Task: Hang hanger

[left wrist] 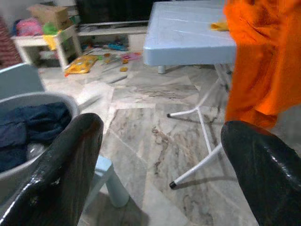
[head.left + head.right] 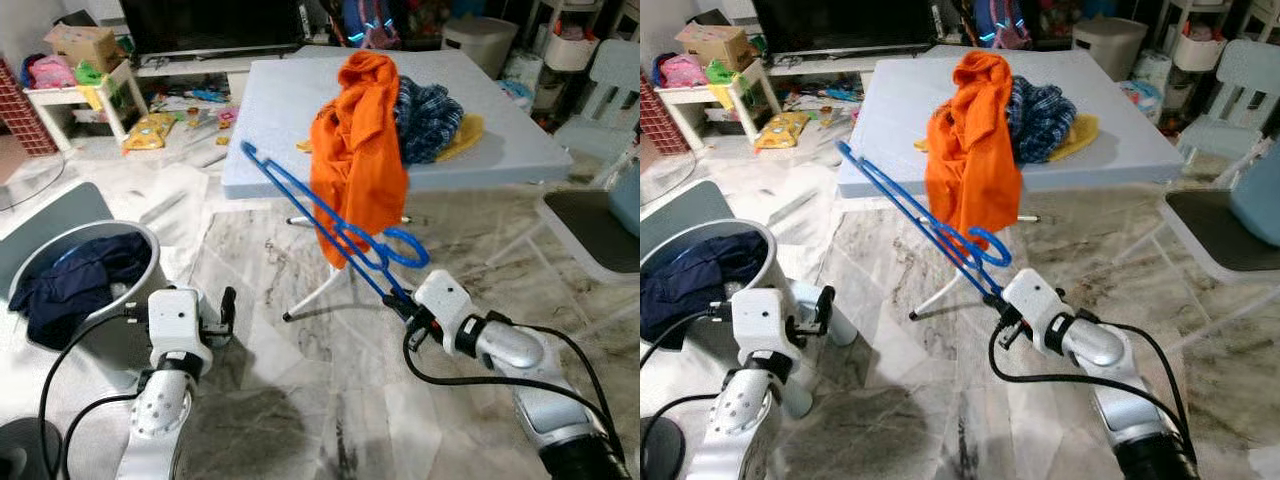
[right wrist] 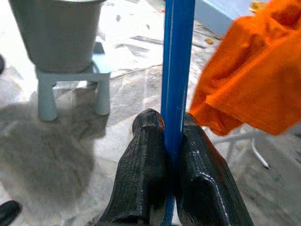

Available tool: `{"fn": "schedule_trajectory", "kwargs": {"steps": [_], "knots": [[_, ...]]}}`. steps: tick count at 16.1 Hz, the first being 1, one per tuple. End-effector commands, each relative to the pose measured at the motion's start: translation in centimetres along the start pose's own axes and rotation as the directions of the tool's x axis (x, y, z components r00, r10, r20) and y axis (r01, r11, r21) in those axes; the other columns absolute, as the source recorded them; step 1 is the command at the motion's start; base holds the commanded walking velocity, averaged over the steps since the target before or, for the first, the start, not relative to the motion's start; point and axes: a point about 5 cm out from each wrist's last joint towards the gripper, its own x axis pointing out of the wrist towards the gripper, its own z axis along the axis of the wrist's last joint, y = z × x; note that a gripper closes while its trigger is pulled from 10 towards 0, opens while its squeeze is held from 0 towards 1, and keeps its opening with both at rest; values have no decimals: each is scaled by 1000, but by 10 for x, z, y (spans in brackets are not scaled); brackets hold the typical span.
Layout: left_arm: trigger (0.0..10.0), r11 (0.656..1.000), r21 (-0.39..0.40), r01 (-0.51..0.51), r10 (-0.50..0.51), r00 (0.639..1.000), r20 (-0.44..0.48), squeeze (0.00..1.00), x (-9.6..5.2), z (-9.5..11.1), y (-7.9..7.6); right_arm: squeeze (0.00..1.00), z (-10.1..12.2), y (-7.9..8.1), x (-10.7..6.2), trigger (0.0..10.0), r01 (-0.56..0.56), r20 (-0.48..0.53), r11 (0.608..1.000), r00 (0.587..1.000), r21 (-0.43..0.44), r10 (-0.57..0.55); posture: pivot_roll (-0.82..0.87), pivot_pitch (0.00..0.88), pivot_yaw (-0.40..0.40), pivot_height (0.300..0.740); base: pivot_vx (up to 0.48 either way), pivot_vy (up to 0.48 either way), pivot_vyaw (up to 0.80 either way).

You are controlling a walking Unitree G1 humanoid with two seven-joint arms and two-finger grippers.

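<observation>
A: What's hard to read here?

B: The hanger's [image 2: 318, 222] middle. The orange shirt [image 2: 357, 150] hangs behind it, and the blue bars pass in front of the cloth, running up and left from the right gripper [image 2: 399, 300] and ending in a bare tip above the floor [image 2: 300, 400]. The right arm is cut off at the frame's lower edge, and so is the left one.

A: And the grip itself?

B: The right wrist view is plain: two ribbed black fingers [image 3: 146, 174] pressed together on the thin blue plastic bars, with no gap beside them. The hook loop curls just past the gripper.

A: The left gripper?

B: The left gripper [image 2: 228, 312] is held low at 7 o'clock, its glossy fingers [image 1: 61, 174] wide apart with nothing between them.

A: Where does the shirt sit?

B: Bunched at the near edge of the pale blue table [image 2: 290, 110], hanging down off it in soft folds. Behind it lies a dark checked cloth [image 2: 430, 115] over something yellow [image 2: 468, 132] whose shape I cannot tell.

A: Anything else?

B: A round grey tub [image 2: 150, 250] at 9 o'clock on a small pale stool [image 3: 70, 87], holding navy clothes [image 2: 70, 285]. The floor is veined marble tile. Toys [image 2: 150, 130] are scattered far back, too small to name.
</observation>
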Motion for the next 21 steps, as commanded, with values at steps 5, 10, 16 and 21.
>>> {"fn": "schedule_trajectory", "kwargs": {"steps": [5,10,16,21], "knots": [[10000,999,-35,-24,24,1000,16,0,3,9,4,0,22,12,9,10000,-48,75,999,996,-12,49,-114,0,20,740,0,49,800],[10000,998,-64,-15,16,1000,11,0,6,10,-1,0,25,14,5,10000,-61,93,998,994,-11,61,-128,0,23,740,317,326,798],[10000,998,-65,-17,18,1000,11,0,8,11,-3,0,28,15,6,10000,-62,109,998,992,-7,62,-128,0,20,740,319,358,521],[10000,997,-74,0,1,1000,14,0,10,11,-8,0,38,8,6,10000,15,160,1000,987,-22,-11,-133,0,18,740,340,334,160]]}}
